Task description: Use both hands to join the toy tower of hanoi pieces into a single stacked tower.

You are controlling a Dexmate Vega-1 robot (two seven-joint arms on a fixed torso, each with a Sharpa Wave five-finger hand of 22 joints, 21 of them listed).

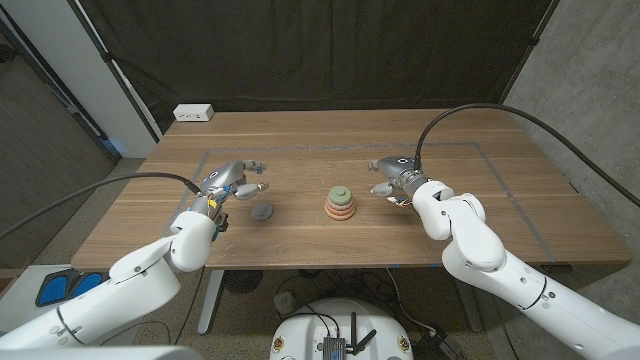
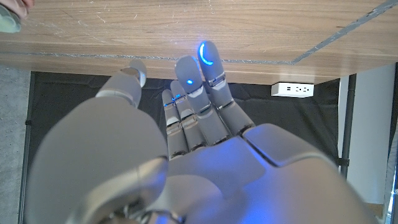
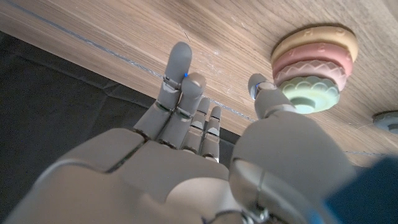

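Both hands, left hand (image 1: pixel 232 180) and right hand (image 1: pixel 397 177), hover open-fingered.

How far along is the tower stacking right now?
Done: four rings sit stacked as a tower. In hand: nothing; the left hand and right hand are both open. Left: the grey piece lies apart, unstacked.

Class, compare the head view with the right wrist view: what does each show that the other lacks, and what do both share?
Head view alone: the left hand, open beside the lone grey piece, and a white power strip at the far edge. Right wrist view alone: the scalloped edges of the stacked rings, seen close. Both: the right hand, open, the stack and the wooden table.
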